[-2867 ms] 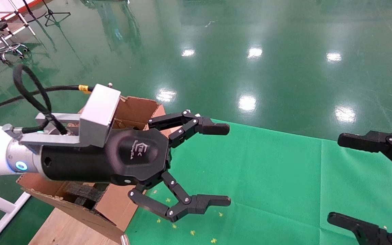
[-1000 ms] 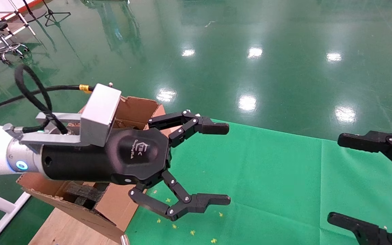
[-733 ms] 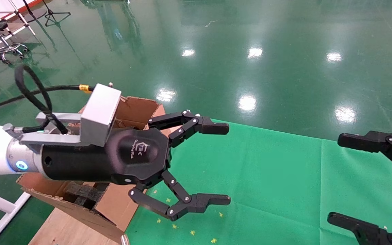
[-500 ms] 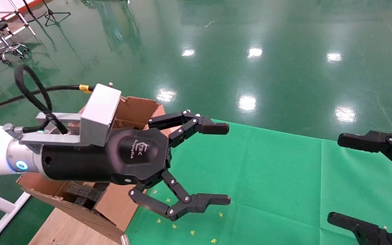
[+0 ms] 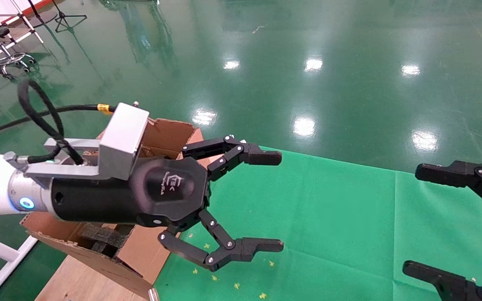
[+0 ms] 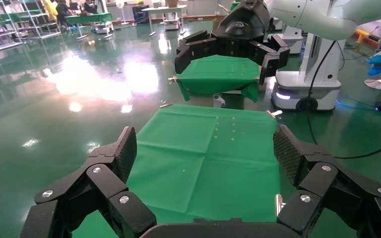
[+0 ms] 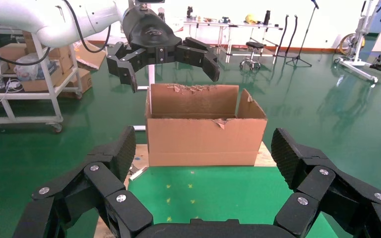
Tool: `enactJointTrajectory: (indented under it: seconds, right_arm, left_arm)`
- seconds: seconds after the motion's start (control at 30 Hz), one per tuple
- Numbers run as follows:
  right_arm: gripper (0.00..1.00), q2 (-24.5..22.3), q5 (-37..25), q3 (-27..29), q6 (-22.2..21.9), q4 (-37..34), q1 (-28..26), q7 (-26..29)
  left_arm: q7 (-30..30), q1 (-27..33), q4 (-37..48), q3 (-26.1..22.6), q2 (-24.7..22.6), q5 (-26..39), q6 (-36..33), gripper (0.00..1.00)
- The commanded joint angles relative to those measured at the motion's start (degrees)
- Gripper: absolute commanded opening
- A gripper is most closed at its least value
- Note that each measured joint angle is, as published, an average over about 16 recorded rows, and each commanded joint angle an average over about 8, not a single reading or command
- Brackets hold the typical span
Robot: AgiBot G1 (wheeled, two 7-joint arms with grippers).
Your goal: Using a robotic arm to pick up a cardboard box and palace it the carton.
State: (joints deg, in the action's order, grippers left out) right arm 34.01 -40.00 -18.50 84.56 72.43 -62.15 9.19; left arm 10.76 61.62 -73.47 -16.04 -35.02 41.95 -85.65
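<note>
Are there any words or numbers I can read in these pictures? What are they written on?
A white logo with a line of small writing under it is on the black body of the left end effector, but it is too small to read.
The yellow band on the black cable shows no writing that can be read.
The carton shows no printing.
The green cloth has no words, only small yellow marks.
</note>
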Motion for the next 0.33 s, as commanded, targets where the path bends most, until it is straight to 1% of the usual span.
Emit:
enactJointTrajectory:
  seconds: [0.03, 0.33]
  right_arm:
    - [1.00, 0.0, 0.0, 0.0, 0.0, 0.0, 0.0, 0.0]
    - [1.00, 0.0, 0.0, 0.0, 0.0, 0.0, 0.0, 0.0]
  left_arm:
    - [0.0, 0.0, 0.0, 0.0, 0.0, 0.0, 0.0, 1.00]
    - [0.0, 0.0, 0.0, 0.0, 0.0, 0.0, 0.0, 1.00]
